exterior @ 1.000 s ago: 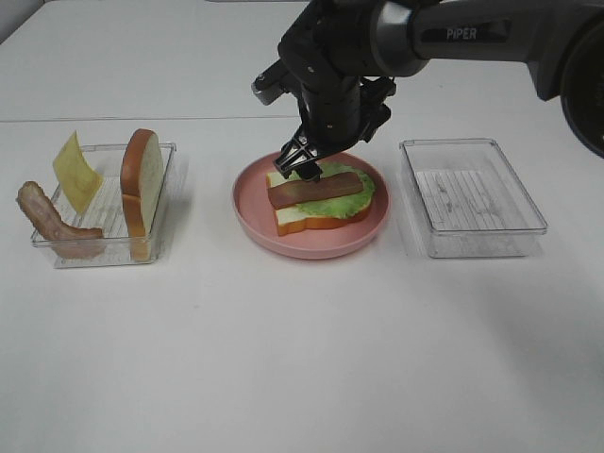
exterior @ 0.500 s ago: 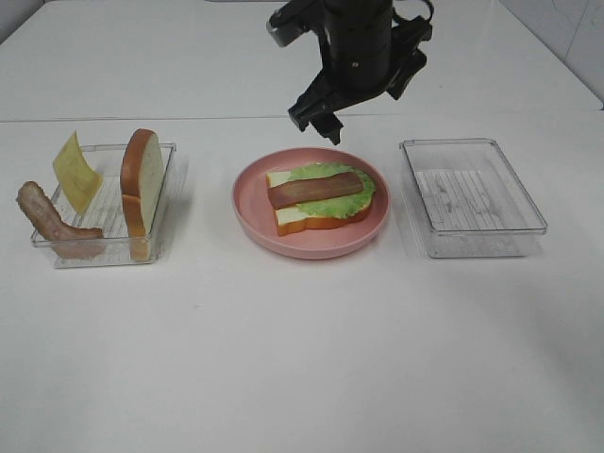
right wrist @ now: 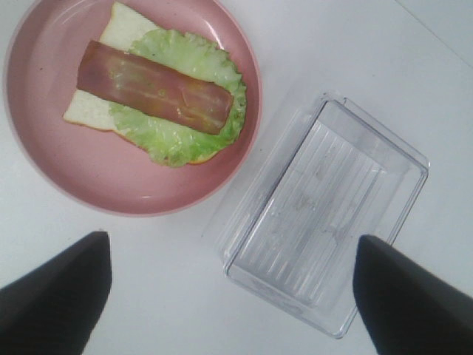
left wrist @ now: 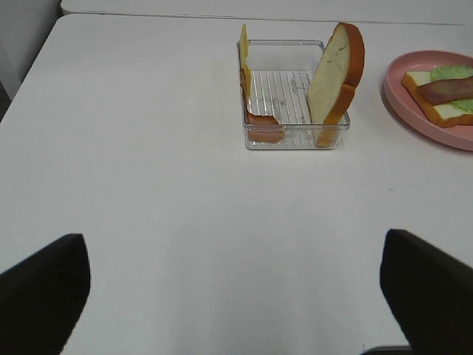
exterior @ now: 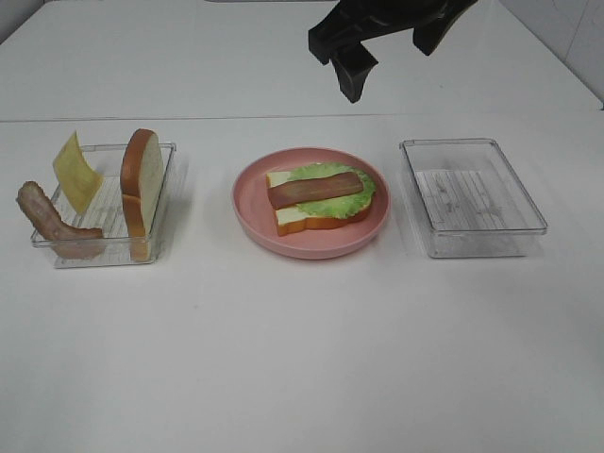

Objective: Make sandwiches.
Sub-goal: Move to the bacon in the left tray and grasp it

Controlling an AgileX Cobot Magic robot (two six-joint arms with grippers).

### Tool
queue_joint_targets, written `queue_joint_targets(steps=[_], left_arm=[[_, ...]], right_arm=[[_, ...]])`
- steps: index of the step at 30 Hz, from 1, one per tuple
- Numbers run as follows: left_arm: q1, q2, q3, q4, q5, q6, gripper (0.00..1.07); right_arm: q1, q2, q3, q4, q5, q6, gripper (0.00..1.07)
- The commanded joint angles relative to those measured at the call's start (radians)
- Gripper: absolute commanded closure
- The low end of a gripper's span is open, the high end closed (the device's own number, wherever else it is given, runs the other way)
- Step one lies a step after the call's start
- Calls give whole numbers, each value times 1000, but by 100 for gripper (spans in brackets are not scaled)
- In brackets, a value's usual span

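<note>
Fingers [right wrist: 52,296] on your right gripper [right wrist: 229,242] are standing apart, holding nothing, raised high and clear of the pink plate [exterior: 253,209], where the half-built sandwich [exterior: 321,202] is lying: bottom bread [exterior: 291,220], lettuce [exterior: 355,206], meat strip [exterior: 314,189] on top. Your left gripper [left wrist: 233,238] is gaping wide and empty, facing the clear tray [left wrist: 292,137] holding an upright bread slice [left wrist: 336,74].
</note>
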Motion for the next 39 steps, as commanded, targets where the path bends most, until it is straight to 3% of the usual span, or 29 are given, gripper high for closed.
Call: queue_joint_targets(steps=[1, 7, 11, 12, 14, 15, 16, 18, 19, 20, 21, 22, 24, 25, 29, 34, 39], left_arm=[[1, -12, 2, -5, -8, -1, 7], [1, -12, 2, -5, -8, -1, 7], [1, -12, 2, -5, -8, -1, 7], [1, -12, 2, -5, -8, -1, 7], [1, -12, 2, -5, -8, -1, 7], [1, -12, 2, -5, -8, -1, 7], [1, -12, 2, -5, -8, -1, 7], [1, -12, 2, -5, -8, -1, 7], [1, -12, 2, -5, -8, -1, 7], [1, -12, 2, -5, -8, -1, 7], [1, -12, 2, -5, -8, -1, 7], [1, -12, 2, -5, -8, -1, 7], [1, -12, 2, -5, -8, -1, 7], [1, -12, 2, -5, -8, -1, 7], [1, -12, 2, -5, -8, -1, 7], [1, -12, 2, -5, -8, -1, 7], [1, -12, 2, -5, -8, -1, 7]], right_arm=[[-1, -50, 39, 31, 122, -19, 20], [-1, -186, 217, 55, 122, -17, 20], [-1, -320, 424, 55, 122, -9, 20], [-1, -320, 424, 55, 122, -9, 20], [-1, -404, 553, 57, 122, 8, 20], [-1, -404, 553, 57, 122, 8, 20], [-1, -461, 649, 49, 117, 31, 20], [-1, -492, 700, 45, 112, 40, 20], [-1, -552, 790, 54, 84, 42, 20], [-1, -552, 790, 54, 84, 42, 20], [-1, -611, 879, 59, 47, 43, 20], [-1, -611, 879, 59, 47, 43, 20], [-1, -711, 1018, 70, 4, 47, 20], [-1, -711, 1018, 70, 4, 47, 20], [-1, -867, 1210, 71, -62, 69, 20], [-1, -1033, 1360, 72, -66, 100, 20], [-2, -1154, 1362, 71, -62, 122, 20]])
